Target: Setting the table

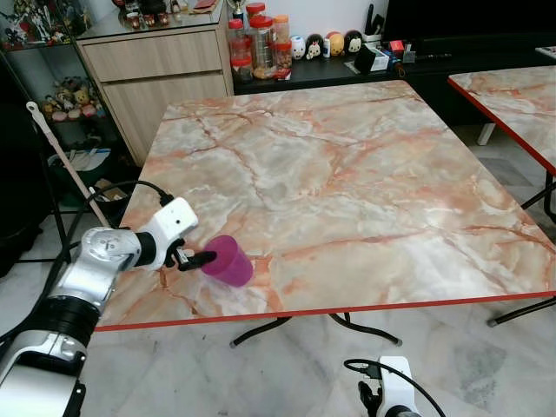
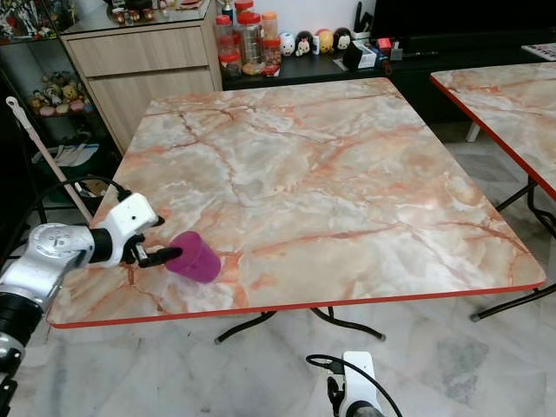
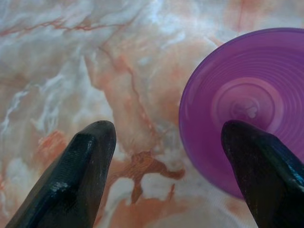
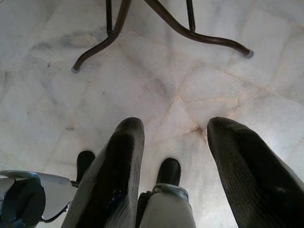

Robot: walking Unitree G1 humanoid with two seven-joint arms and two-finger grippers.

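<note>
The purple cup (image 1: 229, 261) is seen tipped on the table (image 1: 347, 191) near its front left edge. The left gripper (image 3: 171, 156) is spread apart, one finger overlapping it; a centred, upright release is needed.

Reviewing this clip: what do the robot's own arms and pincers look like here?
The left arm is silver metal with rounded joints and a white wrist housing; a black cable loops over it. Its left pincer has two long, tapered black fingers. The right pincer has matching matte black fingers, behind a white wrist block with a black cable.
</note>
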